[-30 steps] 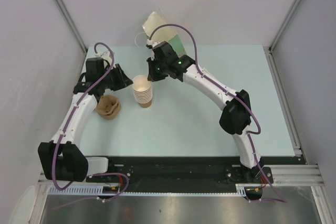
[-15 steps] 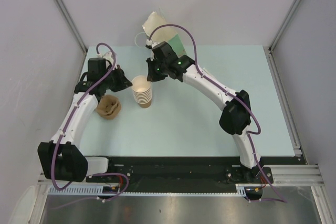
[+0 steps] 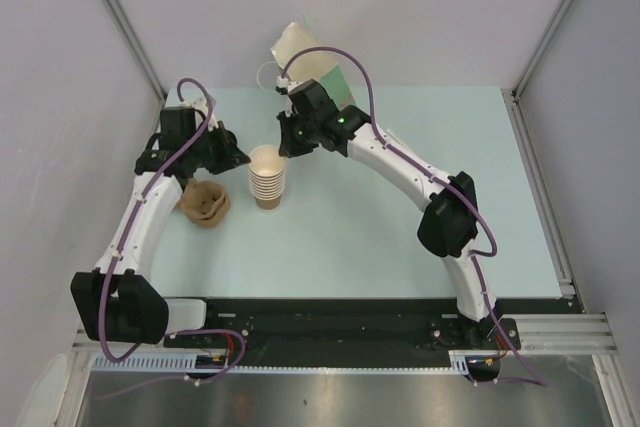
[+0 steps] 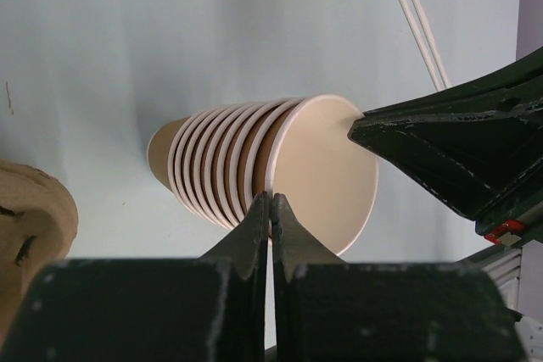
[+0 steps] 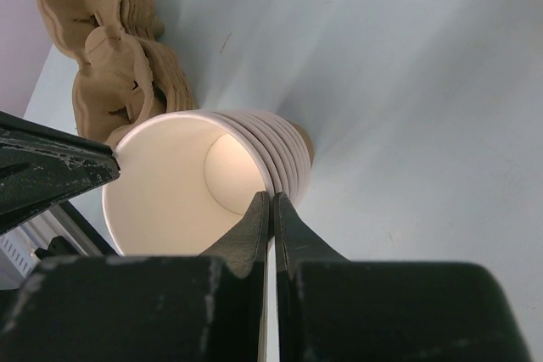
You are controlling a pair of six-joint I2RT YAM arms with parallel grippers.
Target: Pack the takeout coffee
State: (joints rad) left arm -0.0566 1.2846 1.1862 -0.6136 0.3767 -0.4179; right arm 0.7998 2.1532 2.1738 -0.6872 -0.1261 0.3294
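No lidded coffee shows in any view, so I cannot tell where it is. Both hands are on the stack of nested cups on the bench: the left hand and right hand are each pinched shut on opposite sides of the top cup rim. If the cups are wedged together, a lift could drag the whole stack up and spill it toward the pulp carrier just left of it, or opposed pulls could crease the thin rim.
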